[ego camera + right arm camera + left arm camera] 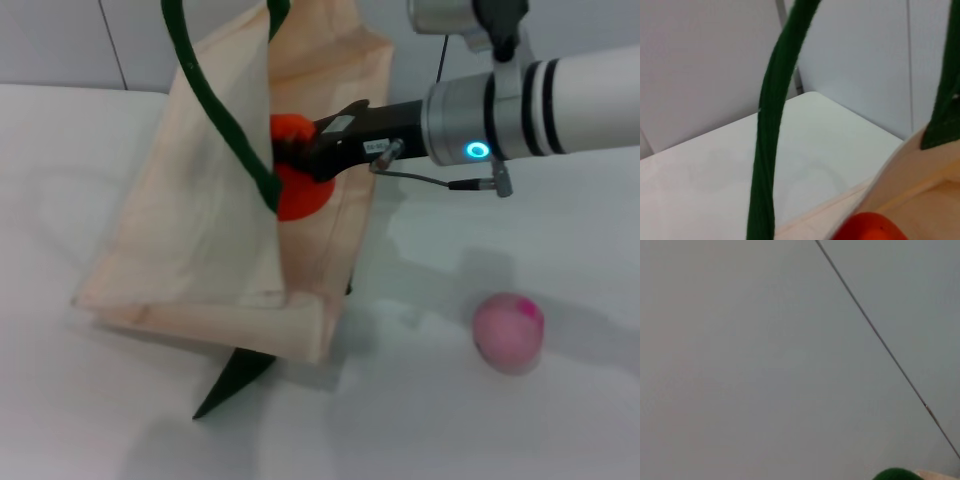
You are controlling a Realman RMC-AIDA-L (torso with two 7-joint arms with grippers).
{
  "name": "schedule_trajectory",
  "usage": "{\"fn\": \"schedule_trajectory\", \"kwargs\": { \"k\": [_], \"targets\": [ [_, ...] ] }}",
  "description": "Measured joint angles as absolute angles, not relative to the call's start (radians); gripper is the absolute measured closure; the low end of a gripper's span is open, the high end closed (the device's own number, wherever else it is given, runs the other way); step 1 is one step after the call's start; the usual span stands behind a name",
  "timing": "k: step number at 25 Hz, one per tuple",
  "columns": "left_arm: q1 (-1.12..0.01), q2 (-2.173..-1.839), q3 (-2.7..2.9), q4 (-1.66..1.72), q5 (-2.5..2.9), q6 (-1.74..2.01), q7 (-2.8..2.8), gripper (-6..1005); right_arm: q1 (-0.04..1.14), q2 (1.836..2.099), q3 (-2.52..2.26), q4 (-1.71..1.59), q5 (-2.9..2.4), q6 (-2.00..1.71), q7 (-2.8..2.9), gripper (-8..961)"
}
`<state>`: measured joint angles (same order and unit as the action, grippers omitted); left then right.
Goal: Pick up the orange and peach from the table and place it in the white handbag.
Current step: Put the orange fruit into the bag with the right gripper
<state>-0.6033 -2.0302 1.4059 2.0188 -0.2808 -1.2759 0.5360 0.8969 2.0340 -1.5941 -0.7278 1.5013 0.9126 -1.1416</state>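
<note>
Nearest the camera, the peach (509,332) sits alone on the table (560,420), well apart from the right gripper (300,160) and on the open side of the right arm, below and behind the gripper's reach line in the head view. Nothing touches it.

Farther in, the right gripper is clamped on the orange (298,185) and has carried it to the mouth of the white handbag (200,250). The orange lies directly at the gripper's tips, half hidden by the bag's near panel and by the dark green handle (225,120) that crosses just in front of it. The arm reaches in sideways, so its long axis runs across the bag's opening, and the bag's interior lies straight ahead of the fingertips. The right wrist view agrees: the orange's top (870,227) shows at the edge, the bag's cream rim (900,175) just beside it, and the handle (772,125) hanging close in front.

The handle rises out of the head view, which suggests the left gripper is lifting the bag, though that gripper is out of sight.

The release looks to turn on whether the orange is past the rim; from here it appears to be between the panels.
</note>
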Motion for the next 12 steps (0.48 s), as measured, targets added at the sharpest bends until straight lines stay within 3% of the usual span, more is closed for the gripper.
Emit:
{"fn": "schedule_trajectory", "kwargs": {
  "k": [10,12],
  "targets": [
    [-0.608,-2.029,1.408,2.017,-0.281,-1.274,0.535,876,0.948,2.03,-1.611,-0.643,1.567,0.911,-1.213,882],
    [-0.609,-2.029,1.408,2.016,-0.281,-1.273,0.535,876,0.974,2.032,-1.611,-0.605,1.568,0.902,-1.214,794]
  ]
}}
